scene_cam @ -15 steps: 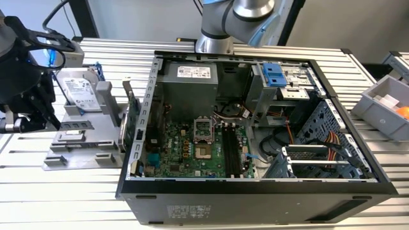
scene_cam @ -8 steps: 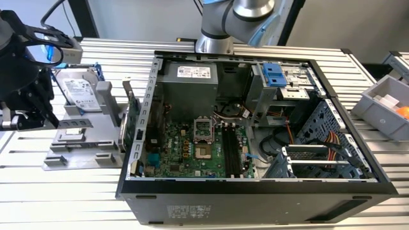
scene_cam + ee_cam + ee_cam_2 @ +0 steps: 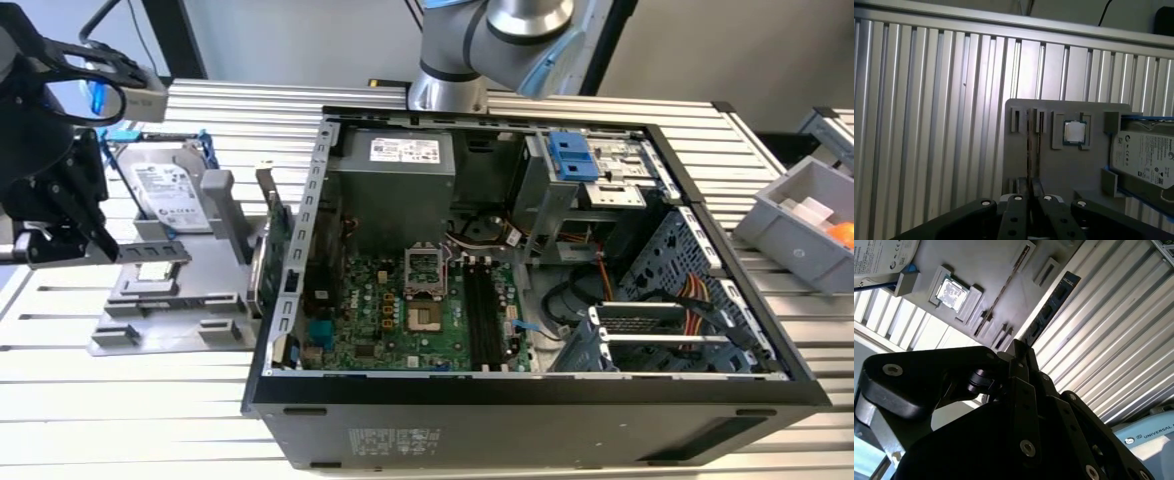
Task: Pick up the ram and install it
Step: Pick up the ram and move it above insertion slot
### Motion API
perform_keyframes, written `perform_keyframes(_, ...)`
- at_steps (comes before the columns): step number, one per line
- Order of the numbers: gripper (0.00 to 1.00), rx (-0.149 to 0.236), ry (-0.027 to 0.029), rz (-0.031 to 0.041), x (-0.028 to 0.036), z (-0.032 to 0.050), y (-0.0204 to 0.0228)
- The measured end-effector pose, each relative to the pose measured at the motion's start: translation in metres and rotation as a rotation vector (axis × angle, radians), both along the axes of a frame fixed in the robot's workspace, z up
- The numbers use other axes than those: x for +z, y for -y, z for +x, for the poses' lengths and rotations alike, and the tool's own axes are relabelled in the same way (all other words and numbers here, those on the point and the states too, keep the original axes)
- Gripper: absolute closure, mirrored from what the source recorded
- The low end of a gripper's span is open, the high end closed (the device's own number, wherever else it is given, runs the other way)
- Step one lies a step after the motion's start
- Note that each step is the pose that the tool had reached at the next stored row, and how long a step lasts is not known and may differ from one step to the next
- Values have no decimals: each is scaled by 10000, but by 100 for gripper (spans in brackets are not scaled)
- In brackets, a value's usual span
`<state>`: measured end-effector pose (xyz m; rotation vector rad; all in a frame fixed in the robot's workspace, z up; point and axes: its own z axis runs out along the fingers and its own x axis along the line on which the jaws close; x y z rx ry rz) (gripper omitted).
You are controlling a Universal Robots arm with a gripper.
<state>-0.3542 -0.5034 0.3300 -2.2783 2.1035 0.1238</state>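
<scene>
My gripper (image 3: pixel 1029 184) is shut on the ram (image 3: pixel 1054 302), a long narrow stick with dark chips that runs out from the fingertips (image 3: pixel 1018 347). The first wrist view catches the ram (image 3: pixel 1028 150) edge-on as a thin dark line between the fingers. I hang well above the grey parts fixture (image 3: pixel 1054 165). In the exterior view the gripper (image 3: pixel 54 245) is at the far left, away from the open computer case (image 3: pixel 534 400). The motherboard (image 3: pixel 400 310) lies flat inside it, with long black slots (image 3: pixel 483 310) at its middle.
The fixture (image 3: pixel 160 320) also carries a silver hard drive (image 3: pixel 171 195) in a blue frame and a processor chip (image 3: pixel 1074 132). A bigger green card (image 3: pixel 275 260) stands between fixture and case. A grey bin (image 3: pixel 801 220) sits at the exterior view's right on the slatted table.
</scene>
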Motion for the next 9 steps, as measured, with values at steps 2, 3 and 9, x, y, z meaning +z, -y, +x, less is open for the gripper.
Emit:
perform_keyframes(2, 100, 0, -1, -1, 16, 0, 0)
perform_keyframes(3, 100, 0, 0, 0, 23, 0, 0)
perform_keyframes(9, 100, 0, 0, 0, 66, 0, 0)
